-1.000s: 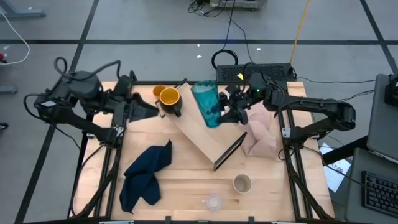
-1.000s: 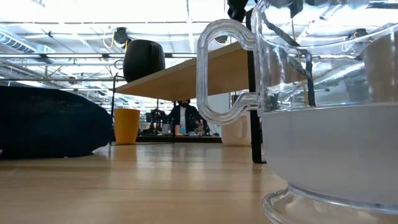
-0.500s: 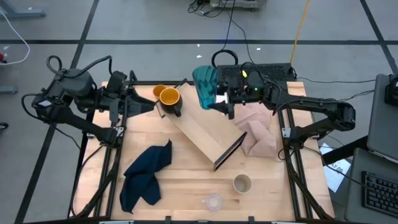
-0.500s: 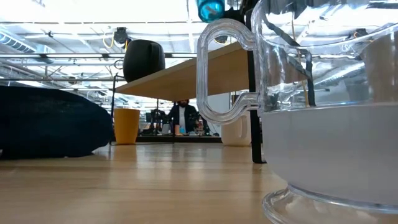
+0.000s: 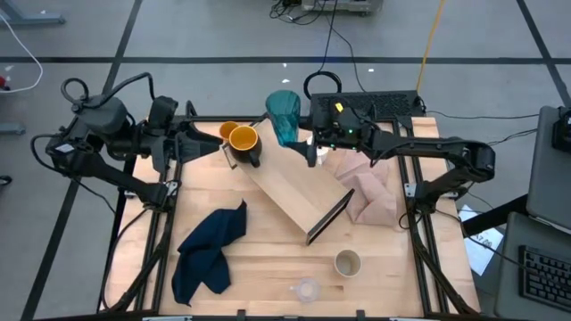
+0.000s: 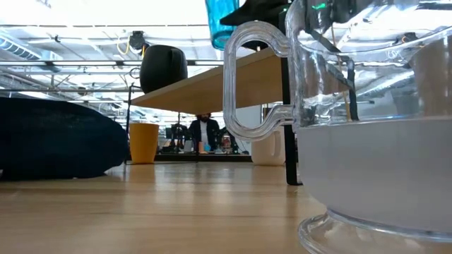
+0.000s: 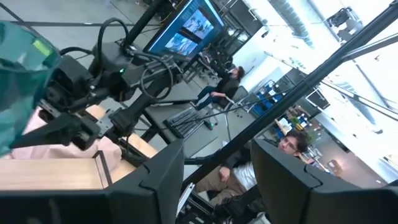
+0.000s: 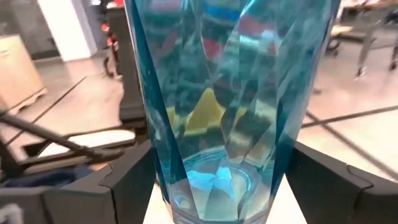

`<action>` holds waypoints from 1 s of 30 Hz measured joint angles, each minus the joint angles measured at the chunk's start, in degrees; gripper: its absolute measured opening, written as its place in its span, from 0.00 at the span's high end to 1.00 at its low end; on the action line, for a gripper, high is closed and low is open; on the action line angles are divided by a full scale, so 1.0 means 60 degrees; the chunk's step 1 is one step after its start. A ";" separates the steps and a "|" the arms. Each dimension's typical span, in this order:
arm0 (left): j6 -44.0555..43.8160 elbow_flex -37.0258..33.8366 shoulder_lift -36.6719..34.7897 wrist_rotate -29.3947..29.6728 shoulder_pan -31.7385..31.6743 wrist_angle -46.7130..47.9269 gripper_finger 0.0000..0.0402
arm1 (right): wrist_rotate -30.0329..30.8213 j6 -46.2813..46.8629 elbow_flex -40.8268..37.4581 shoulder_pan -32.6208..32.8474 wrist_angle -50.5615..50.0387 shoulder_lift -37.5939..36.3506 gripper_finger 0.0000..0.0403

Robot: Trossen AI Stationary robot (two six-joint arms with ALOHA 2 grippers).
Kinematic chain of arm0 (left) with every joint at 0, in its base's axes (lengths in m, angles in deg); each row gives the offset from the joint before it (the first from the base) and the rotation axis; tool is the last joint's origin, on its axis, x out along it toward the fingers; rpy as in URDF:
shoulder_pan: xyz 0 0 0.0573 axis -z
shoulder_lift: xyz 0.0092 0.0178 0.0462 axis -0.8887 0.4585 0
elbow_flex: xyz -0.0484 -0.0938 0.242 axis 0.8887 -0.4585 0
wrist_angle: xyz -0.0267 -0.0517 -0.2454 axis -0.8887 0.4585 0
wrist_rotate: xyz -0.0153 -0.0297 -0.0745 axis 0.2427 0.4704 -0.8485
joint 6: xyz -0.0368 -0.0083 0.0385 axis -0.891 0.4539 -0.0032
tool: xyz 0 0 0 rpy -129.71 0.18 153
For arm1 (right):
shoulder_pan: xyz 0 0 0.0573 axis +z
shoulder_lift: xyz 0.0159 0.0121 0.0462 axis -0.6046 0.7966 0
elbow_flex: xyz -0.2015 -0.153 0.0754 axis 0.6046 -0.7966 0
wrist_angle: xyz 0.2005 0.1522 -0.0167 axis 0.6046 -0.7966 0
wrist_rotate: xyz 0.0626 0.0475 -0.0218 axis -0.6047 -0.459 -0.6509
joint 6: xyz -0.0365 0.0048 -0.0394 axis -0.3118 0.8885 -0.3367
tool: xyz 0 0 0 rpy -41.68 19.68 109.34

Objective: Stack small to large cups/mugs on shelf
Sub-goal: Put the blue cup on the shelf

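The shelf [image 5: 294,192] lies diagonally in the middle of the table [image 5: 259,267]. Above its far end, the right gripper [image 5: 308,143] is clamped on the base of the teal tumbler [image 5: 285,116] and holds it in the air. The left gripper [image 5: 210,145] waits at the far left corner, its fingers [image 7: 273,180] apart and empty, near the yellow-orange mug [image 5: 244,141]. The beige-grey cup [image 5: 347,263] and small clear cup [image 5: 307,290] stand by the near edge.

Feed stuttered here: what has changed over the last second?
The right gripper, still shut on the teal tumbler, carried it from over the shelf toward the table's far edge and lower. The left gripper drew back slightly. The yellow mug, cloths and front cups stayed put.
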 joint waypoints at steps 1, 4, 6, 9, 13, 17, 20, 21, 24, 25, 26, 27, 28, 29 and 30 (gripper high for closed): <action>-0.0009 0.0000 0.0000 0.0000 0.0011 -0.0006 0.54 | 0.0236 -0.0098 0.0002 -0.0006 0.0140 0.0084 0.25; -0.0044 0.0000 0.0004 0.0013 0.0138 -0.0010 0.54 | 0.0786 -0.0538 0.0002 -0.0017 0.0224 0.0366 0.25; -0.0078 0.0000 0.0004 0.0083 0.0240 -0.0017 0.54 | 0.0818 -0.0643 0.0002 -0.0016 0.0334 0.0578 0.25; -0.0110 0.0000 0.0004 0.0151 0.0386 -0.0181 0.54 | 0.0800 -0.0677 0.0002 0.0001 0.0359 0.0823 0.25; -0.0139 0.0000 0.0000 0.0332 0.0606 -0.0366 0.54 | 0.1066 -0.0889 0.0000 -0.0007 0.0663 0.1214 0.25; -0.0103 0.0000 0.0050 0.0418 0.0823 -0.0620 0.54 | 0.1111 -0.0918 0.0002 -0.0016 0.1088 0.1572 0.25; -0.0081 -0.0004 0.0078 0.0545 0.0972 -0.0740 0.54 | 0.1074 -0.0906 0.0001 -0.0013 0.1273 0.1800 0.25; -0.0099 -0.0004 0.0091 0.0586 0.1035 -0.0738 0.54 | 0.1098 -0.0905 0.0002 -0.0013 0.1345 0.1879 0.25; -0.0118 -0.0004 0.0139 0.0591 0.1135 -0.0752 0.54 | 0.1271 -0.0885 0.0001 -0.0016 0.1337 0.2080 0.25; -0.0135 -0.0004 0.0149 0.0597 0.1171 -0.0749 0.54 | 0.1274 -0.0857 -0.0002 -0.0020 0.1349 0.2132 0.25; -0.0149 -0.0004 0.0153 0.0597 0.1212 -0.0749 0.54 | 0.1288 -0.0861 -0.0002 -0.0020 0.1352 0.2144 0.25; -0.0156 -0.0004 0.0159 0.0600 0.1254 -0.0746 0.54 | 0.1288 -0.0894 -0.0002 -0.0024 0.1346 0.2144 0.25; -0.0172 -0.0004 0.0183 0.0628 0.1290 -0.0754 0.54 | 0.1285 -0.0920 -0.0002 -0.0030 0.1376 0.2134 0.25; -0.0164 -0.0004 0.0193 0.0670 0.1310 -0.0764 0.54 | 0.1285 -0.0945 -0.0002 -0.0050 0.1408 0.2127 0.25; -0.0164 -0.0004 0.0200 0.0708 0.1327 -0.0755 0.54 | 0.1281 -0.0953 -0.0002 -0.0069 0.1409 0.2122 0.25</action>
